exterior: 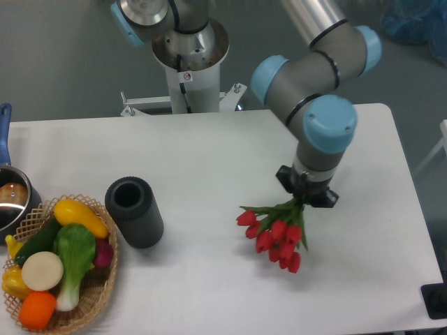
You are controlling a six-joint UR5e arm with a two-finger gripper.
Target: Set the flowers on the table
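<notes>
The flowers (pixel 276 234), a small bunch of red tulips with green stems, hang heads down and to the lower left from my gripper (pixel 302 202). The gripper is shut on the green stems, under the arm's wrist, right of the table's middle. Its fingers are mostly hidden by the wrist and the leaves. The red heads are close to or touching the white table (pixel 209 153); I cannot tell which.
A dark cylinder (pixel 134 211) stands left of centre. A wicker basket (pixel 105 289) with vegetables sits at the front left corner. A pot (pixel 10 199) with a blue handle is at the left edge. The robot base (pixel 188 63) is behind the table.
</notes>
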